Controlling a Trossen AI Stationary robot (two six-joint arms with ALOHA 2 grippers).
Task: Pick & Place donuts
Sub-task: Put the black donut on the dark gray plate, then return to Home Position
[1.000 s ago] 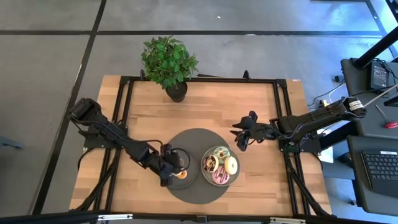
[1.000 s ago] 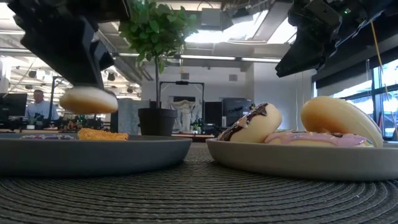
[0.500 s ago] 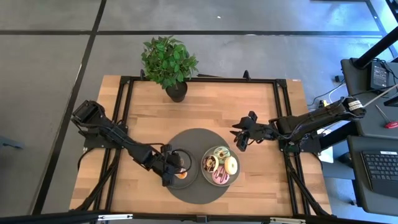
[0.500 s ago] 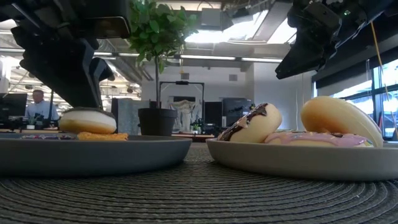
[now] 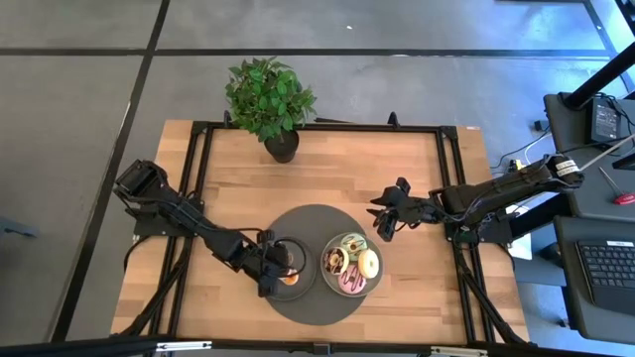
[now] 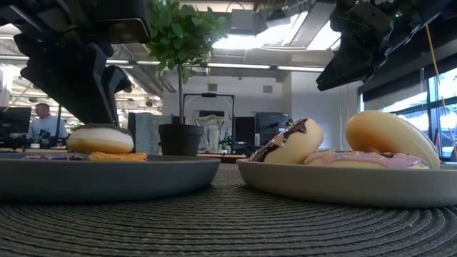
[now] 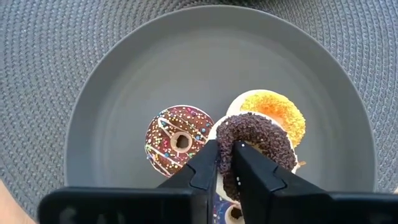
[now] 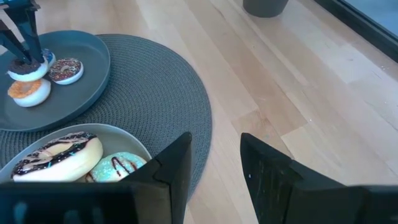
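Left gripper (image 7: pixel 225 163): fingers slightly parted around the dark brown mini donut (image 7: pixel 256 144), which is stacked on the orange mini donut (image 7: pixel 273 111) mid-plate. Left plate (image 7: pixel 112 81): rim band unoccupied. Right gripper (image 8: pixel 214 163): held open, empty, above bare wooden table (image 8: pixel 298 81).

Overhead, table-level, two wrist views; plates (image 5: pixel 349 290) perhaps shared.

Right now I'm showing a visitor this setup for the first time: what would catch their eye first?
Probably the left gripper, low over the left grey plate, its fingers astride a dark brown sprinkled mini donut that sits on an orange one. Beside it, the right plate holds the larger iced donuts. A leafy potted plant stands at the table's far edge.
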